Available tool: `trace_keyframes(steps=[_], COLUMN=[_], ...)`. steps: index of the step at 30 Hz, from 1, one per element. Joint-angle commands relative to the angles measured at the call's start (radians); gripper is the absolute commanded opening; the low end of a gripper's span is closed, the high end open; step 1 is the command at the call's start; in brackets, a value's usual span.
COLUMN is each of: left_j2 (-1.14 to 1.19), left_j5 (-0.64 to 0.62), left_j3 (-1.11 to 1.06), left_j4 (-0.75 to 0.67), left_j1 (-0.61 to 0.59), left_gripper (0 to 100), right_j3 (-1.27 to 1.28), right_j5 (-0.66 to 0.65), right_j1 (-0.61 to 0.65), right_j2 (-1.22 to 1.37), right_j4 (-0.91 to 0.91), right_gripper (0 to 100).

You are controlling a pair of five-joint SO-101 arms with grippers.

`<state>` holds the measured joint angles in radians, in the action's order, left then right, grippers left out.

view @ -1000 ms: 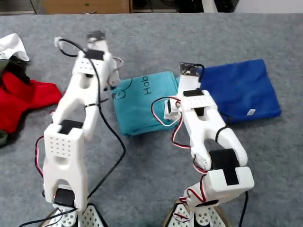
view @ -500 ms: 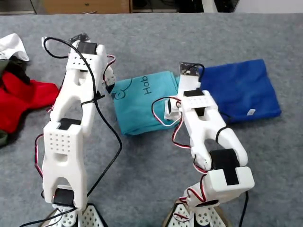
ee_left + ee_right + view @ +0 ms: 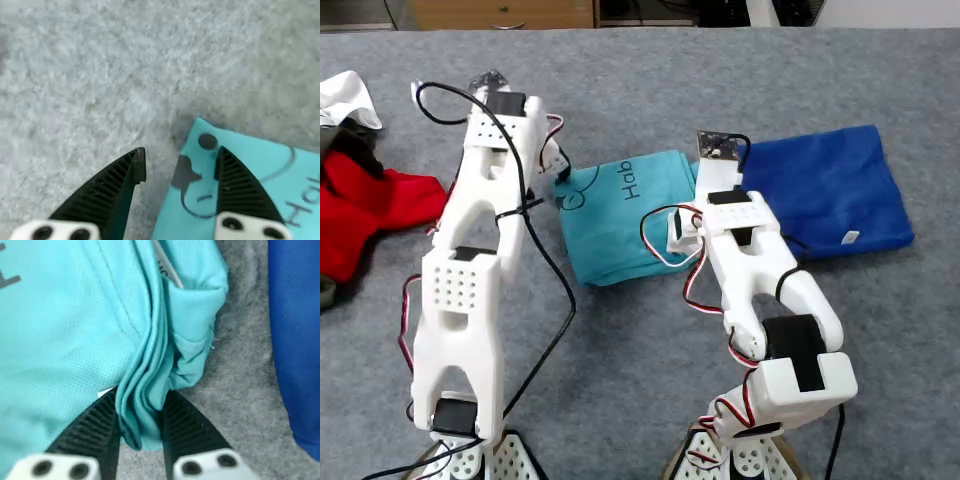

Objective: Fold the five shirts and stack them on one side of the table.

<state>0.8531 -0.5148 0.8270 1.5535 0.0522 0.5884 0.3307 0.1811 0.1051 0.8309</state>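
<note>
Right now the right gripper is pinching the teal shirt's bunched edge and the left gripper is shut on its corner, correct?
Not quite. The left gripper is open, not shut: the left wrist view shows it spread wide at the corner of the teal shirt. The right gripper does pinch the shirt's bunched edge.

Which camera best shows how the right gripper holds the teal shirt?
The right wrist view: the right gripper is seen close up, pinching a bunched edge of the teal shirt. In the high view the arm covers that pinch, though most of the folded shirt shows. The left wrist view catches a printed corner.
</note>
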Motion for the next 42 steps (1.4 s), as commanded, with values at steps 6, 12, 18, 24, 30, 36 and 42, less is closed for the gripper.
trace_keyframes(steps=[6,12,18,24,30,36,42], left_j2=[0.073,0.163,0.259,0.294,0.303,0.292,0.292], left_j5=[-0.006,-0.011,-0.011,-0.009,-0.005,0.051,0.051], left_j3=[0.103,0.164,0.293,0.356,0.368,0.488,0.861], left_j4=[-0.049,-0.051,-0.043,-0.015,-0.015,0.011,0.083], left_j1=[0.028,0.031,0.043,0.049,0.052,0.072,0.109], left_gripper=[24,14,5,2,2,2,2], right_j3=[-0.001,-0.001,-0.001,-0.001,-0.001,-0.01,-0.024], right_j5=[-0.009,-0.009,-0.009,-0.009,-0.009,-0.011,-0.011], right_j1=[-0.015,-0.015,-0.015,-0.015,-0.015,-0.018,-0.038], right_j2=[-0.001,-0.001,-0.001,-0.001,-0.001,-0.022,-0.232], right_j4=[-0.035,-0.037,-0.037,-0.037,-0.034,-0.029,-0.002], right_gripper=[0.2,0.2,0.2,0.2,0.2,0.2,0.2])
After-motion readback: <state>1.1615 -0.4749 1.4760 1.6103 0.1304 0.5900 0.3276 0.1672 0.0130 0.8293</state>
